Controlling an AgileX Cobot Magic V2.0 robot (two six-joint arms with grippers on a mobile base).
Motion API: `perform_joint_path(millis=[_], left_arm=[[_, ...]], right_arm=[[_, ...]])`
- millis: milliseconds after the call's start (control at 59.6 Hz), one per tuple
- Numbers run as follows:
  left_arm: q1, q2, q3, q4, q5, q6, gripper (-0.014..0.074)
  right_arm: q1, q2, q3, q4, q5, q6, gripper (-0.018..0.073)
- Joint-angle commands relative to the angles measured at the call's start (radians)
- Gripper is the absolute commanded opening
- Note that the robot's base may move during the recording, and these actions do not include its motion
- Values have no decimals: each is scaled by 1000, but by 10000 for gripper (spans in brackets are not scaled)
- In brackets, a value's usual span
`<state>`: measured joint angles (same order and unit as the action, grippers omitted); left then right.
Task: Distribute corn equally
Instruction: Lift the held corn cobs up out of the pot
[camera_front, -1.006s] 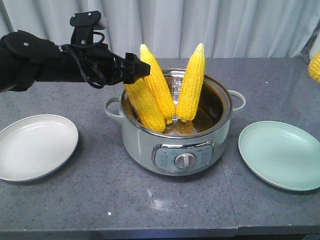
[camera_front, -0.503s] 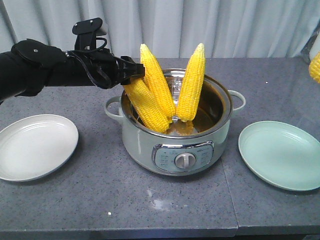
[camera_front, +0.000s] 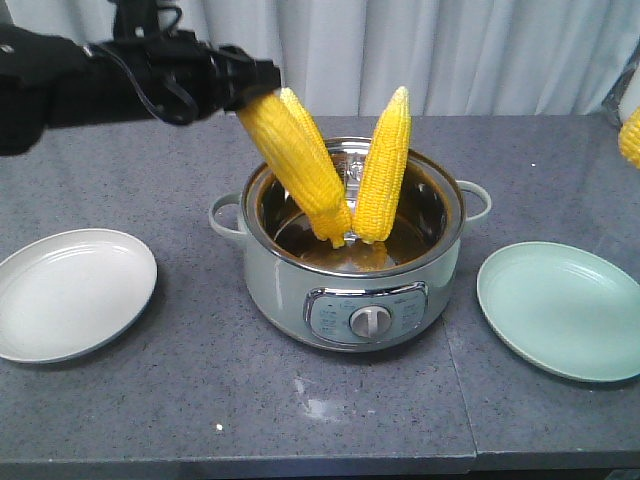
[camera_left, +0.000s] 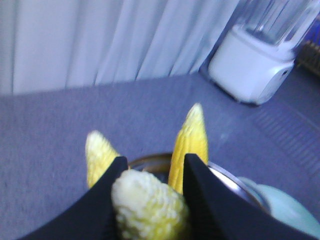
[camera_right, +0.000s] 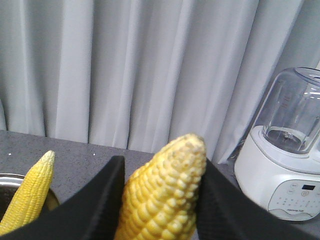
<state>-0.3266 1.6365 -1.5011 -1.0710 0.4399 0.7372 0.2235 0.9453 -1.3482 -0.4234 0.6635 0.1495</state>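
- Exterior front-facing view shows the change: my left gripper (camera_front: 255, 85) has risen, and the bright yellow, kernel-rowed corn cob (camera_front: 275, 140) it carries no longer leans inside the pot as it did a second ago. It hangs slanted, with its lower end over the pot's mouth.
- Seen from the left wrist, my fingers (camera_left: 102, 200) are closed partway and clamped on either side of that lifted cob's upper end.
- My right gripper (camera_right: 162, 172) is pinched the same way on a second yellow cob (camera_right: 165, 205), held up by the right edge of the grey speckled table (camera_front: 200, 400).
- I judge one cob is on its way out for each side. Neither plate holds corn yet.
- Two more cobs stand in the pale green electric pot with a steel rim (camera_front: 280, 300) at the table's middle. The left standing cob (camera_front: 296, 105) is right against mine, and the right standing cob (camera_front: 385, 170) is apart from it.
- A round white plate (camera_front: 70, 290) lies at the table's left edge and a round mint-green plate (camera_front: 560, 310) at its right edge.
- The pot's rim and the left pot handle (camera_front: 225, 215) lie between my lifted cob and the white plate. Dragging sideways too soon could tip the neighbouring cob.
- A white blender with a clear jug (camera_right: 285, 170) stands off to the right, well clear.
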Motion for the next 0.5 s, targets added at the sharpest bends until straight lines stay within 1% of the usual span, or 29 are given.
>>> perform_joint_path(millis=[0,117,168,218,285,319,335,352,402,453,486], left_arm=[[8,-134,-83,0,-22,6,-8],[50,-250,-112,82,-9,-4,-8],[78,-308,-112,145,6,-24,-8],[112,-346,-112,224,42,-80,-8],[159,-391,-112,368,112,-198,-8],[186,-404,-112,469,155,-259,-8],[195,-409,-112,503,183,-298,-8],[212,-410,-112,557,215,-338,-8],[237,-409,-112,681,291,-435,-8],[259,-396,-104,827,390,-554,-8],[269,-387,-96,901,433,-602,-8]], right_arm=[[-4,-9,-31,-21,-65,-1,-5],[-4,-9,-31,-20,-16,10,-5],[-4,-9,-35,-20,18,18,-5],[-4,2,-46,-20,56,26,-5],[-4,25,-61,-22,80,33,-5],[-4,41,-68,-23,86,33,-5],[-4,47,-74,-24,89,32,-5],[-4,57,-80,-26,93,32,-5],[-4,85,-101,-26,111,32,-5],[-4,118,-121,-26,129,32,-5],[-4,142,-131,-26,140,32,-5]])
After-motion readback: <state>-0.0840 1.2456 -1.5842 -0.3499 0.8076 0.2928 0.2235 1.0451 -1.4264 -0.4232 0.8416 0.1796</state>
